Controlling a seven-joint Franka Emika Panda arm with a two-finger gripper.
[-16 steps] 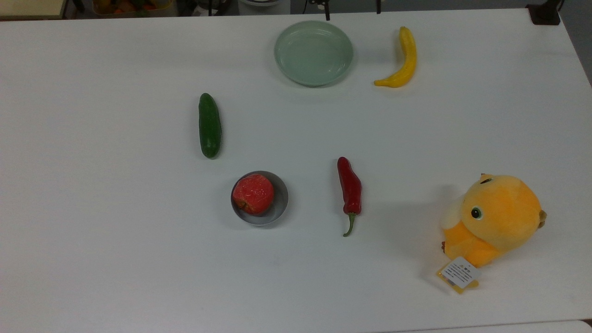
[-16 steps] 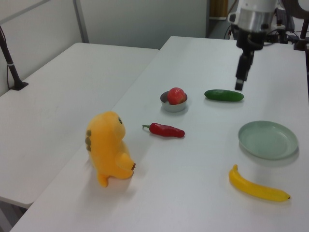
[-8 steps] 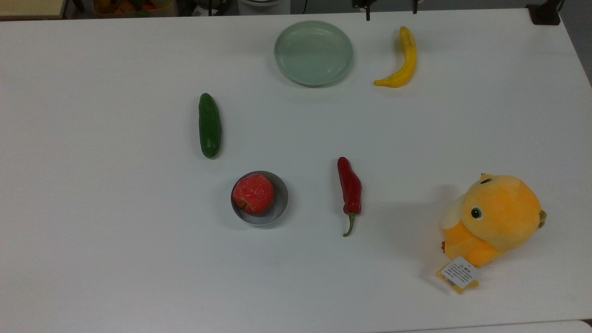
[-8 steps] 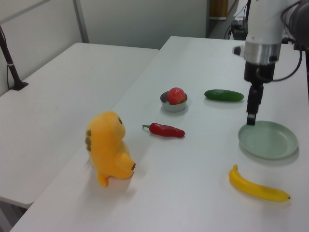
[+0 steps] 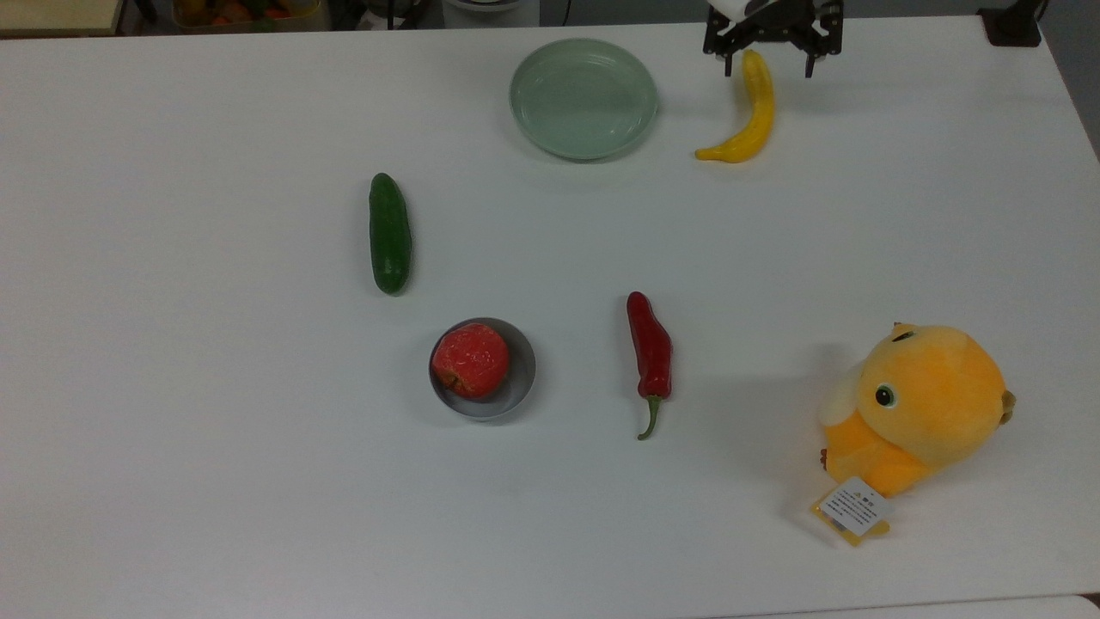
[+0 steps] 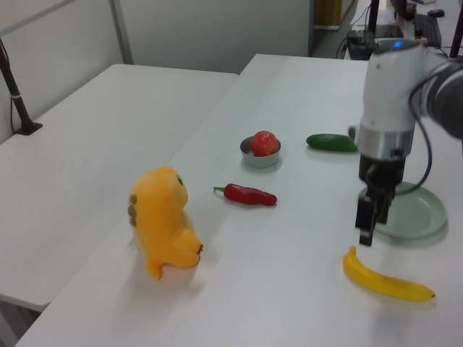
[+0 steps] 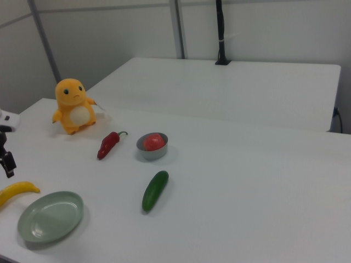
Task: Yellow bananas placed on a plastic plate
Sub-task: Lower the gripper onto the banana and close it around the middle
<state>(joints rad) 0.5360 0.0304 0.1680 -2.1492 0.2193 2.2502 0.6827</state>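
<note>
A broad white tabletop [image 5: 215,473] carries the scene, with a second white table beside it in the left view and the right view. The round, shallow, pale green plastic plate [image 5: 583,98] sits near the top view's upper edge with nothing on it, and the slim, curved, bright yellow banana [image 5: 749,110] lies flat on the tabletop just beside it toward the top view's right, not touching it. The black two-finger gripper [image 5: 766,53] hangs over the banana's upper end in the top view, its fingers spread apart with one on each side of the fruit and holding nothing; in the left view the gripper [image 6: 367,220] is just above the banana [image 6: 387,279]. A dark green cucumber [image 5: 389,232] lies well apart toward the top view's left. A small grey metal bowl [image 5: 522,378] holds a red apple [image 5: 470,359], and a red chili pepper [image 5: 650,348] lies near it. An orange plush toy [image 5: 924,404] with a paper tag sits toward the top view's lower right.
</note>
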